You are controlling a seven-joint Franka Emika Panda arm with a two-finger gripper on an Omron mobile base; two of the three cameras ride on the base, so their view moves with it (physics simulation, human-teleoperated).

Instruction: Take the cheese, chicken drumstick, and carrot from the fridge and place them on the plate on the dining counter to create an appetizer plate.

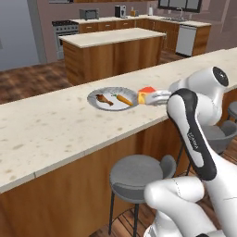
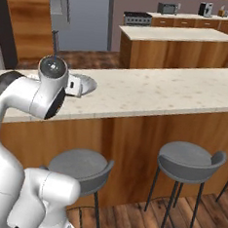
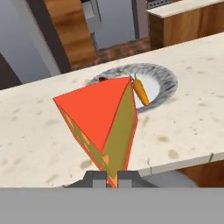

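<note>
My gripper (image 1: 152, 98) is shut on the cheese (image 1: 145, 94), an orange-yellow wedge with a red side, and holds it just above the dining counter (image 1: 55, 125) at the right rim of the plate (image 1: 95, 95). On the plate lie the chicken drumstick (image 1: 104, 99) to the left and the carrot (image 1: 123, 99) to the right. In the hand view the cheese (image 3: 103, 122) rises from between the fingertips (image 3: 95, 177). It covers most of the drumstick, while the carrot (image 3: 141, 92) and the plate's rim (image 3: 168, 79) show beyond it.
Grey round stools (image 1: 136, 173) (image 2: 190, 161) stand along my side of the counter. A wooden island (image 1: 113, 51) stands behind it, with the kitchen wall units farther back. The grey fridge (image 2: 87, 18) is far off across the floor.
</note>
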